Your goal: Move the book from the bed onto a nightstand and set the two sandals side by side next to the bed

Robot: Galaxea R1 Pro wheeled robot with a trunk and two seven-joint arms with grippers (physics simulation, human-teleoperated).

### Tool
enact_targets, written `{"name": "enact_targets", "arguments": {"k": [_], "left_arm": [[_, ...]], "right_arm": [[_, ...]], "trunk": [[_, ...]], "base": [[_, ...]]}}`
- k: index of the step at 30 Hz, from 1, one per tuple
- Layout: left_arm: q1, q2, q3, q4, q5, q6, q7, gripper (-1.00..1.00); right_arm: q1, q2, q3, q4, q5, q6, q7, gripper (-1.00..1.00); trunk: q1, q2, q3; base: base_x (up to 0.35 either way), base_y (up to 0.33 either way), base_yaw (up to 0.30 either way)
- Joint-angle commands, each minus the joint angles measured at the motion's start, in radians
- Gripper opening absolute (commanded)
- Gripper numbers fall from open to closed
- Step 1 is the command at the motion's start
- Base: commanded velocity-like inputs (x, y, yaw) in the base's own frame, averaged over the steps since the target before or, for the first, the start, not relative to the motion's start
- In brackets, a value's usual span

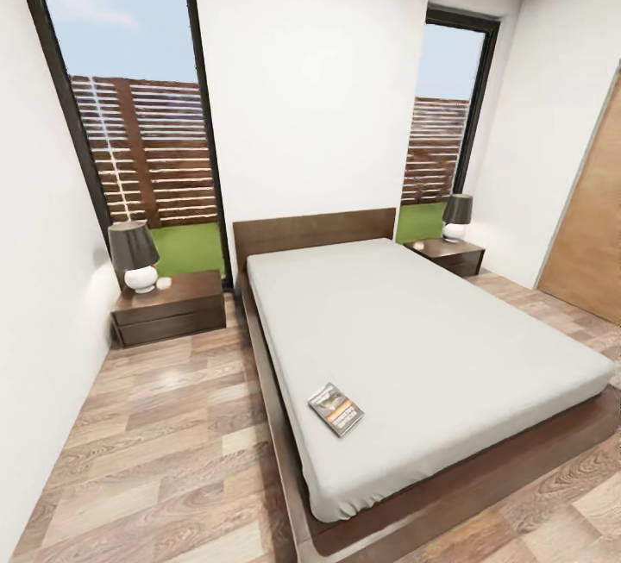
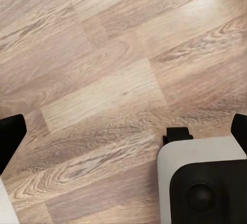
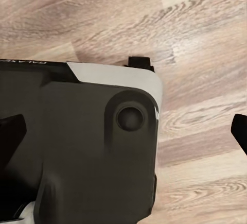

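Head overlooks bed (image 1: 431,347); wrists face floor (image 2: 103,80)

1. You've got white walls (image 1: 310,89) and two tall black-framed windows (image 1: 129,106), slatted fence outside.
2. Wood-plank floor (image 1: 164,442) under the pincers.
3. Brown door (image 1: 591,235), two dark-shaded lamps (image 1: 134,254).
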Motion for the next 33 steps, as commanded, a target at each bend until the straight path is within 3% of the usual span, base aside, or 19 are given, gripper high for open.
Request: {"name": "enact_targets", "arguments": {"k": [1,16,33], "left_arm": [[0.000,0.000,-0.009,0.000,0.009,-0.003,0.003,1.00],[0.000,0.000,-0.009,-0.001,0.010,-0.003,0.003,1.00],[0.000,0.000,-0.009,-0.001,0.010,-0.003,0.003,1.00]], "right_arm": [[-0.001,0.000,0.003,0.002,0.003,-0.005,0.003,1.00],[0.000,0.000,0.003,0.000,0.007,-0.016,0.003,1.00],[0.001,0.000,0.003,0.001,0.006,-0.017,0.003,1.00]], "trunk": [[0.000,-0.001,-0.002],[0.000,-0.001,-0.018],[0.000,-0.001,-0.028]], "base": [[0.193,0.029,-0.100],[0.099,0.014,-0.134],[0.013,0.110,-0.082]]}}
